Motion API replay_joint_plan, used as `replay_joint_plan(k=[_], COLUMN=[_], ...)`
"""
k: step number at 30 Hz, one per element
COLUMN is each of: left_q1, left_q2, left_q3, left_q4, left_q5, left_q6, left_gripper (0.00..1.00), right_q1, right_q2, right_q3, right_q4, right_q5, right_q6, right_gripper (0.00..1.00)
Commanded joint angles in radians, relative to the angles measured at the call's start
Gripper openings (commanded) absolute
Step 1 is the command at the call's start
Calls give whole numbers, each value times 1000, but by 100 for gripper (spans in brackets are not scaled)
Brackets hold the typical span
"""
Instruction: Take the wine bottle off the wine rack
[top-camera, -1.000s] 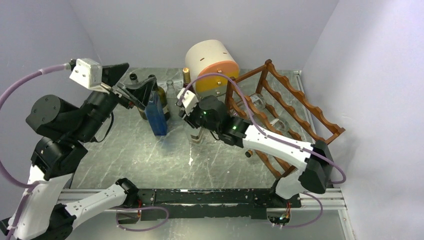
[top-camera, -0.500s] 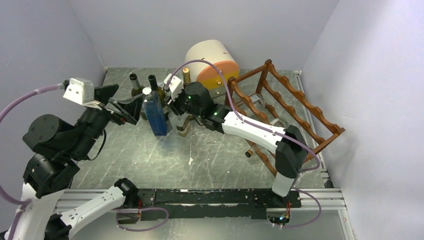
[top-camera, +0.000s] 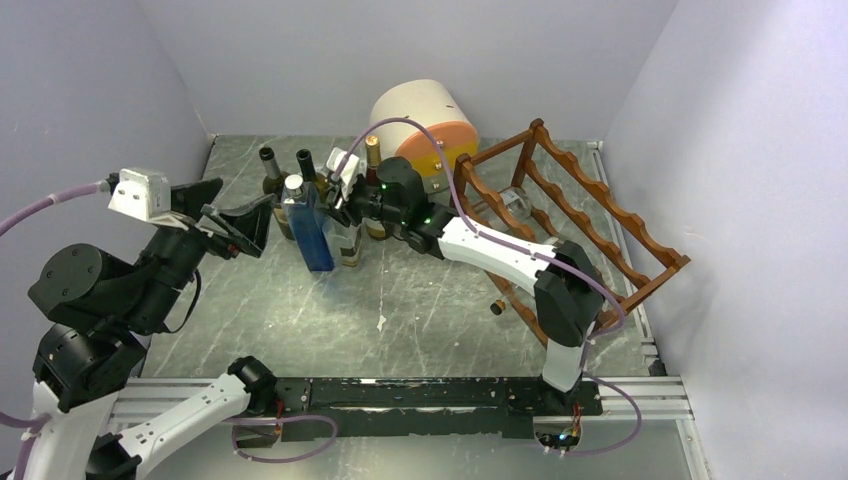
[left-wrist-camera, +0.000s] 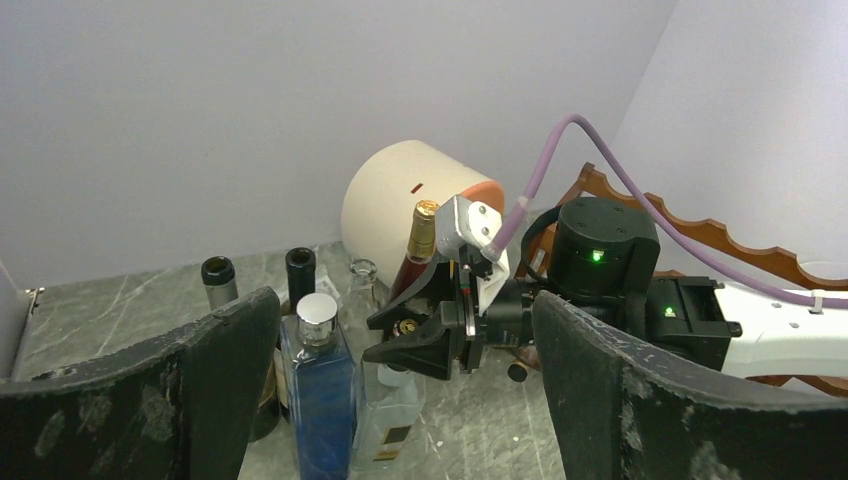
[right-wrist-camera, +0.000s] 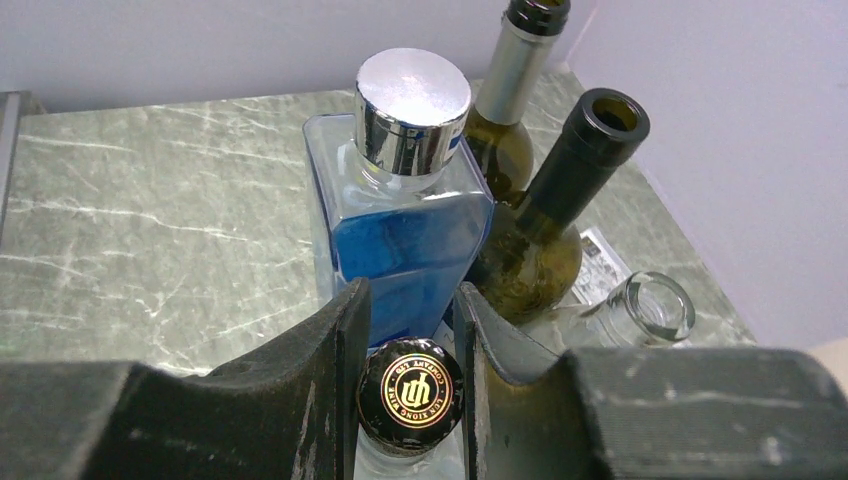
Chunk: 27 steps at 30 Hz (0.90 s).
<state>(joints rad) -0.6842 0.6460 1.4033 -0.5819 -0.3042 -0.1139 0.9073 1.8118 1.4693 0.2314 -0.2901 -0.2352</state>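
Note:
My right gripper (top-camera: 347, 205) is shut on the black, gold-printed cap (right-wrist-camera: 410, 390) of a clear square wine bottle (top-camera: 350, 245). It holds the bottle upright, right beside a blue bottle (top-camera: 312, 235). The bottle's base (left-wrist-camera: 390, 440) is at or just above the tabletop. The reddish-brown wine rack (top-camera: 600, 215) stands at the right, well apart from the held bottle, and also shows in the left wrist view (left-wrist-camera: 700, 235). My left gripper (top-camera: 245, 225) is open and empty, left of the bottle group. In its own view (left-wrist-camera: 405, 300) the wide jaws frame the bottles.
Two dark green bottles (right-wrist-camera: 520, 250) (right-wrist-camera: 505, 100) and an open clear glass neck (right-wrist-camera: 650, 310) stand behind the blue bottle (right-wrist-camera: 400, 220). A gold-topped red bottle (top-camera: 373, 190) stands by the round cream-and-orange box (top-camera: 425, 120). Another clear bottle (top-camera: 515, 205) lies in the rack.
My right gripper has carried the clear bottle leftward, away from the rack, to beside the blue bottle. My left arm has drawn back to the left, away from the bottles.

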Motion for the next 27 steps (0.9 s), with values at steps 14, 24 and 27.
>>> replay_joint_plan(k=[14,24,27], left_q1=[4,4,2], left_q2=[-13,32,58], left_q3=[-35,-20,-10], left_q4=[-14,6,19], left_q5=[-13,12,-7], left_q6=[-13,-21,-11], left_gripper=[99,99,99], right_q1=[-37,-38,-41], right_q2=[-3,-201,-307], right_q3=[51,69,11], right_q4=[54,-178,-209], right_q5=[-68,118,269], right_q6=[-61,-51,-59], right_gripper=[75,100,100])
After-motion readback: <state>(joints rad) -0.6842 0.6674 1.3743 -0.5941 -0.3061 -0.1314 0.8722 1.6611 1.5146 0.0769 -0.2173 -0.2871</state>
